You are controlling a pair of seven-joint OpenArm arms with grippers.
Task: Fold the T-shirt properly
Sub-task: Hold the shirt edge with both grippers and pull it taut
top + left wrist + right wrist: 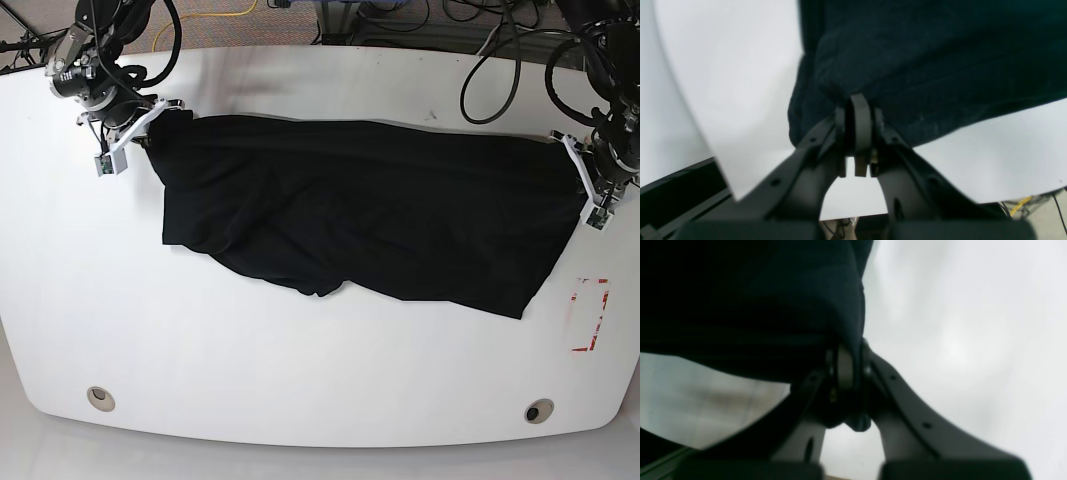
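Left wrist view: the left gripper (858, 110) is closed, its two dark jaws pressed together on a pinch of the shirt (923, 66). The black cloth fans away from the jaws and fills the upper right of the picture. The white table (990, 156) shows below and to the left.

Right wrist view: the picture is blurred. The right gripper (848, 360) is also closed, with a fold of the shirt (750, 306) caught between its jaws and a small nub of cloth hanging beneath them. The cloth covers the upper left; pale table (957, 340) fills the right.

Base view: the shirt (370, 220) is stretched across the far half of the table (300, 380) between the two arms. The right gripper (150, 120) holds one end at this view's left, the left gripper (585, 170) the other end at its right. The near edge sags unevenly, with a rumpled lobe toward the middle. A small red-outlined marker (588, 315) lies near the table's right edge.

Risks, as a judgement: each grip looks small, so a hard pull apart could slip the soft cloth free. Uneven motion of the arms could skew the fold, and the rumpled near edge could be creased in.
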